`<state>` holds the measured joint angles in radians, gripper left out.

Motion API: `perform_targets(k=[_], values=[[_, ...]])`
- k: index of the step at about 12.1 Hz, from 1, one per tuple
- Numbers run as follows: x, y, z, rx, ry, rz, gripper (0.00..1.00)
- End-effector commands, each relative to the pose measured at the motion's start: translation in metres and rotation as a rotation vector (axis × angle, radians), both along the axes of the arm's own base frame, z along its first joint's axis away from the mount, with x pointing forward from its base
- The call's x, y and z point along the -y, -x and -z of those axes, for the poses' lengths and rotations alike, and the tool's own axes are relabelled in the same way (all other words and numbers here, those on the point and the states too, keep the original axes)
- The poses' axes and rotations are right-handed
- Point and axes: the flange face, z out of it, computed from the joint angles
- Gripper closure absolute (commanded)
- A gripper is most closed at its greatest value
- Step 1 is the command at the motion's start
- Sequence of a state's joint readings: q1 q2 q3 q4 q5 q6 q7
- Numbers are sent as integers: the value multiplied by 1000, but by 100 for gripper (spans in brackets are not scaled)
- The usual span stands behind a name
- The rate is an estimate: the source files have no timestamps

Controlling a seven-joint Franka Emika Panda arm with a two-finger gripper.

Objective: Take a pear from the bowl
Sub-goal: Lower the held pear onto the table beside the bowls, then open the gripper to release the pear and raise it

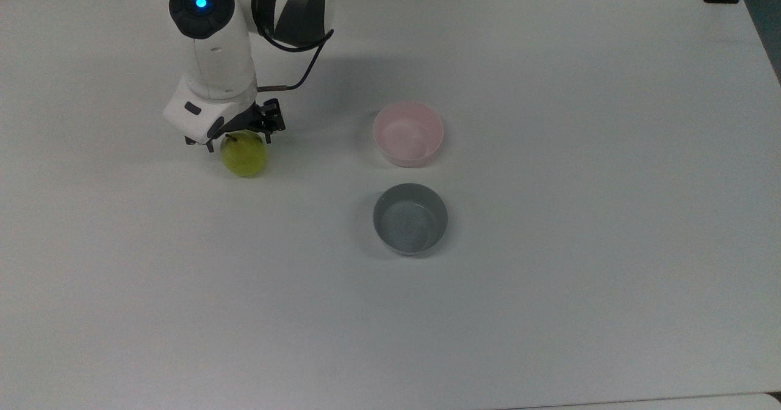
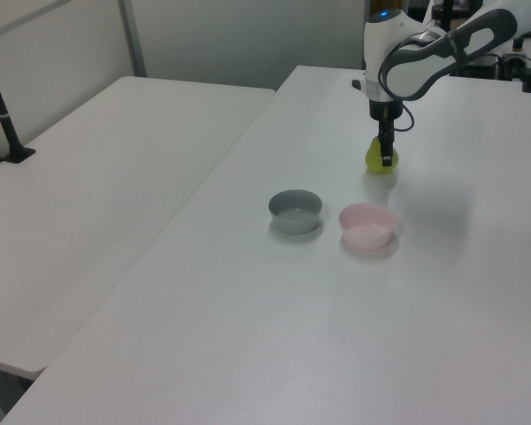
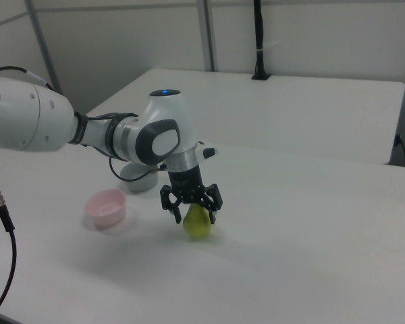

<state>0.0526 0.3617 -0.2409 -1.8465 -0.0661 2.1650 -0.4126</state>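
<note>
While the pear (image 1: 243,154) sits on the surface (image 1: 549,306), the released claw (image 3: 190,208) straddles it.
Rising carelessly, a finger could roll it.

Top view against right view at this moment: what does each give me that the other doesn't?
Top view: a look straight into the pink bowl and the grey bowl, both empty, plus the stem on the pear. Right view: the fingers spread either side of the pear, which sits on the table; a second table behind. Both: the pear lies outside the pink bowl.
</note>
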Motion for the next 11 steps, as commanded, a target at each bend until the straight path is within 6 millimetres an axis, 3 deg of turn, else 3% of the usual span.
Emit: perform_targets(k=[1,2,5,11], values=[[5,4,-8,19,2,0,0],[5,5,-16,15,-1,4,0],[8,14,-65,20,-15,21,0],[-3,9,-154,23,-24,74,0]])
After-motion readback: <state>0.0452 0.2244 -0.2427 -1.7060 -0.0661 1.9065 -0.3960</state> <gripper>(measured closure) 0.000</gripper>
